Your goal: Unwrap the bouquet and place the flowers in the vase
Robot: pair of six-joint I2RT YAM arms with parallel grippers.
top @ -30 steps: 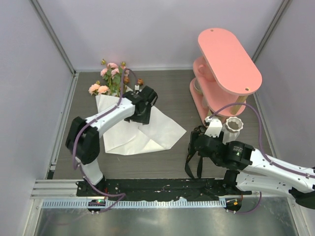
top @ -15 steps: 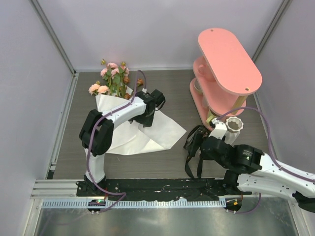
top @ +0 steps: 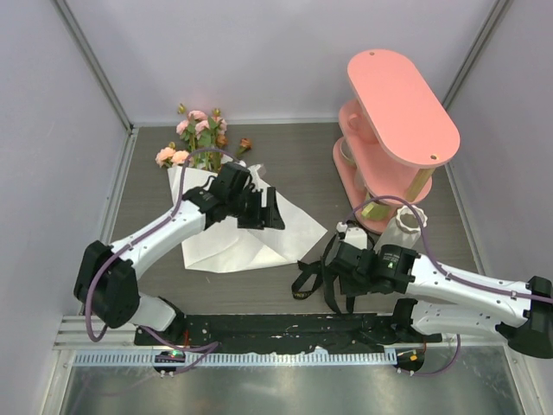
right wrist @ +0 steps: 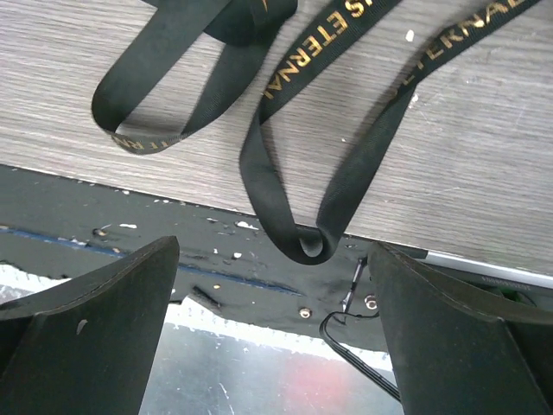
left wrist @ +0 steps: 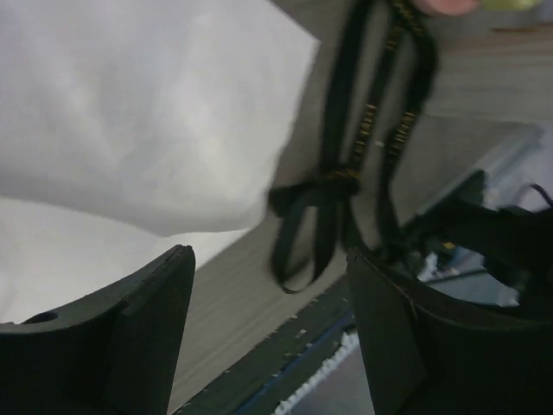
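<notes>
1. Both claws are spread wide with nothing gripped: the left claw [top: 263,214] hangs over the white paper [top: 233,242], and the right claw [right wrist: 272,246] over the black ribbon [right wrist: 302,47] at the near edge of the tabletop [top: 311,156].
2. The flowers [top: 197,137] are seen lying at the far left, heads past the opened paper's far edge, well apart from the vase [top: 404,232] beside the pink shelf [top: 402,104].
3. Light, soft-headed blooms on springy stalks are to be expected; hold is best taken on the bunched green stems [top: 207,158] below the heads, never on the petals.

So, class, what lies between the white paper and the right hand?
The black ribbon, lying loose. The left wrist view shows it between the paper and the right hand.
</notes>
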